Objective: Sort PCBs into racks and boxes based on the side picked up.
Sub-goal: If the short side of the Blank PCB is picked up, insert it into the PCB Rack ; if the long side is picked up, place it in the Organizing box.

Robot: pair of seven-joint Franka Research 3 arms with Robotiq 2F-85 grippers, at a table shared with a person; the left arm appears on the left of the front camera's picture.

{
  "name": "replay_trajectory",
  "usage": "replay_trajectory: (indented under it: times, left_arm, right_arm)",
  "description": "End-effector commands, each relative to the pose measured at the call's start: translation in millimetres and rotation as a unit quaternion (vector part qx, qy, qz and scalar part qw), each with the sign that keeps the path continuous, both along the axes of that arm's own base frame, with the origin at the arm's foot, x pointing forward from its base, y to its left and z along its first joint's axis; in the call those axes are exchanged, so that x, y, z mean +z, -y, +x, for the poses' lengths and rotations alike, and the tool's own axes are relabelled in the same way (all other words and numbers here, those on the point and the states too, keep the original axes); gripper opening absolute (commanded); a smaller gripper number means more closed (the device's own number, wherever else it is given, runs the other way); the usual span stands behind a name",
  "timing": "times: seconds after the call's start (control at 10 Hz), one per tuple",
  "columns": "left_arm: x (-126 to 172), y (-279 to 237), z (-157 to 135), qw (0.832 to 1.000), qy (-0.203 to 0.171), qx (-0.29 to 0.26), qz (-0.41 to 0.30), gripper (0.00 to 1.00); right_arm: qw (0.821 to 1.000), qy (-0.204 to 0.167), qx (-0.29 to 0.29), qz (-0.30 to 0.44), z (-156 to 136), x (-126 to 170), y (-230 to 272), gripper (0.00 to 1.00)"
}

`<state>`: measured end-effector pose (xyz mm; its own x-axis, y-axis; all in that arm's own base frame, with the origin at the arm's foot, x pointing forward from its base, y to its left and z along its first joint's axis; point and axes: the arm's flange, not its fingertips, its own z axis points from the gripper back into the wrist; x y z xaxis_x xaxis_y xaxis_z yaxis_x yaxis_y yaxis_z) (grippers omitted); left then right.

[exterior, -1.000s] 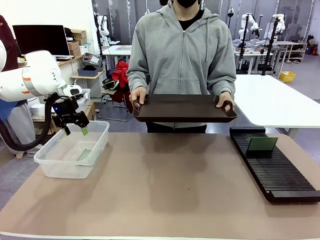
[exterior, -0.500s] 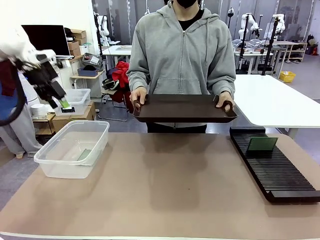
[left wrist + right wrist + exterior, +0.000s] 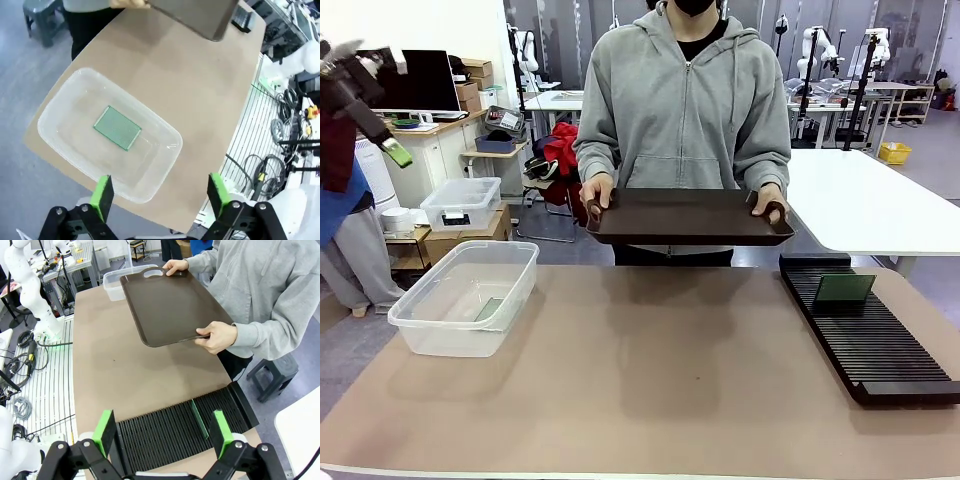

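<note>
Left wrist view: PCB inside box

you're looking at a robotics lab — a big open room set up for many test stations. behind the person at the far side of your brown-topped table, more white robot arms stand on white tables, with dark camera stands rising among them. at far left a monitor sits on a desk beside stacked cardboard boxes, with a lidded clear storage box below. in the wrist views, loose cables snake over a slatted metal bench top beside the table — bench wiring, not home or shop fittings. a yellow bin rests on the grey floor at far right.
</note>
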<state>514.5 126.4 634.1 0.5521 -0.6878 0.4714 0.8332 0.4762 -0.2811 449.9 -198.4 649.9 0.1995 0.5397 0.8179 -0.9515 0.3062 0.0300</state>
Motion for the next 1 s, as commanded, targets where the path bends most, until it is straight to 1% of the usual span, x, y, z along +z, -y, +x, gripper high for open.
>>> replay_trajectory:
  times: [0.0,0.1,0.2,0.3,0.4,0.5,0.7,0.8,0.9]
  left_arm:
    - [5,-14,-5,0.997,0.050,-0.034,-0.044,1.00]
    - [10,-15,-11,0.996,0.075,-0.027,-0.048,1.00]
    - [12,-14,-15,0.991,0.121,-0.019,-0.059,1.00]
    - [14,-12,-20,0.987,0.139,-0.012,-0.080,1.00]
    - [14,-10,-22,0.984,0.148,0.005,-0.095,1.00]
    - [13,-9,-24,0.983,0.152,0.008,-0.105,1.00]
    - [11,-7,-28,0.981,0.159,0.009,-0.110,1.00]
    - [11,-7,-30,0.981,0.162,-0.002,-0.106,1.00]
    - [20,-13,-20,0.985,0.139,0.016,-0.101,1.00]
  right_arm:
    - [1.000,-0.001,0.003,0.002,-2,0,-2,1.00]
    - [1.000,-0.001,0.003,0.002,-2,0,-2,1.00]
    - [1.000,-0.001,0.003,0.002,-2,0,-2,1.00]
    - [1.000,-0.001,0.003,0.002,-2,0,-2,1.00]
    - [1.000,-0.001,0.003,0.002,-2,0,-2,1.00]
    - [1.000,-0.001,0.003,0.002,-2,0,-2,1.00]
    - [1.000,-0.001,0.003,0.002,-2,0,-2,1.00]
    - [1.000,-0.001,0.003,0.002,-2,0,-2,1.00]
    - [1.000,-0.001,0.003,0.002,-2,0,-2,1.00]
